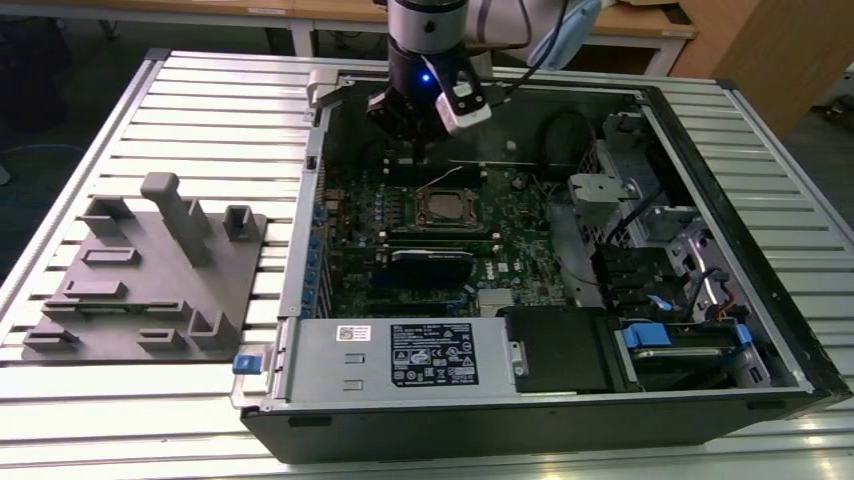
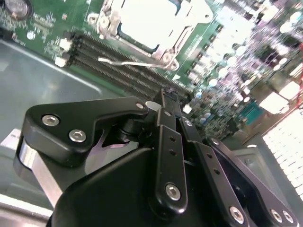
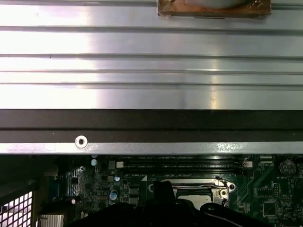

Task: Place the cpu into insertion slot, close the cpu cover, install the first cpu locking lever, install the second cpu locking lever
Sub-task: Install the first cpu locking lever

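Hovering over the far side of the open case point(image 1: 534, 425) in the exterior view, the gripper point(image 1: 416, 148) hangs just beyond the slot point(image 1: 424, 208), which suits work at the socket's edge. The cpu point(image 1: 450, 207) lies flat in that slot, face up, on the green board point(image 1: 354, 230). A thin lever point(image 1: 442, 178) slants up beside it, so I judge it unlatched. The case rests on the slatted bench point(image 1: 187, 100).

In the second wrist view the jaws look clenched with nothing between them, and the gripper point(image 2: 166, 98) is poised above the memory slots beside the socket. The cover point(image 2: 108, 21) lies down around the cpu point(image 2: 147, 21), its window framing the bright top. Being square, the cpu has no long axis, and its edges run true with the rim. The lever point(image 2: 137, 61) runs lengthwise along the socket's side, just apart from it.

In the first wrist view the gripper point(image 3: 163, 189) sits close beside the slot point(image 3: 199, 191).
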{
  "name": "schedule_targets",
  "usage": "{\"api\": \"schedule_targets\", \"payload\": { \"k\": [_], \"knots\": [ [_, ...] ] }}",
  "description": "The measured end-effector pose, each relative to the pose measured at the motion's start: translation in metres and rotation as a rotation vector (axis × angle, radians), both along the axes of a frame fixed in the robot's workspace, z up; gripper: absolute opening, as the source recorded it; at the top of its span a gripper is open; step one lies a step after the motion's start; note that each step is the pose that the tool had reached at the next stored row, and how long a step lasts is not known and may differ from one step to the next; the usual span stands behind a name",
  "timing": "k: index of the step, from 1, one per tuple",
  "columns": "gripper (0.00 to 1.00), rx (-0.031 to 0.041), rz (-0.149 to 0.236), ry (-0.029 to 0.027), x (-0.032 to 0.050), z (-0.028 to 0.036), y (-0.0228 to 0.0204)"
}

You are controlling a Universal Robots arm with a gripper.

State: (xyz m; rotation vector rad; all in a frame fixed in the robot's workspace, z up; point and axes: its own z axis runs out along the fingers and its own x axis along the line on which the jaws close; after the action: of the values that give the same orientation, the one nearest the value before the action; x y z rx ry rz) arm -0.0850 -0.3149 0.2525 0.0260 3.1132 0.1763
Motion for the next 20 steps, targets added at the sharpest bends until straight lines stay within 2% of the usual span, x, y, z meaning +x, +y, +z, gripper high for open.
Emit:
{"api": "schedule_targets", "payload": {
  "k": [1,6,10,12,16,20],
  "knots": [
    [0.1,0.003,-0.001,0.0001,0.0,-0.0001,-0.0008],
    [0.1,0.0033,-0.011,0.0,0.0012,-0.0005,-0.0041],
    [0.1,0.0032,-0.017,0.0001,0.0023,-0.0007,-0.0045],
    [0.1,0.0032,-0.017,0.0,0.01,-0.0007,-0.0046],
    [0.1,0.0049,-0.017,0.0,0.0102,-0.0012,-0.0049],
    [0.1,0.0071,-0.023,0.0001,0.0103,-0.0018,-0.007]
  ]
}}
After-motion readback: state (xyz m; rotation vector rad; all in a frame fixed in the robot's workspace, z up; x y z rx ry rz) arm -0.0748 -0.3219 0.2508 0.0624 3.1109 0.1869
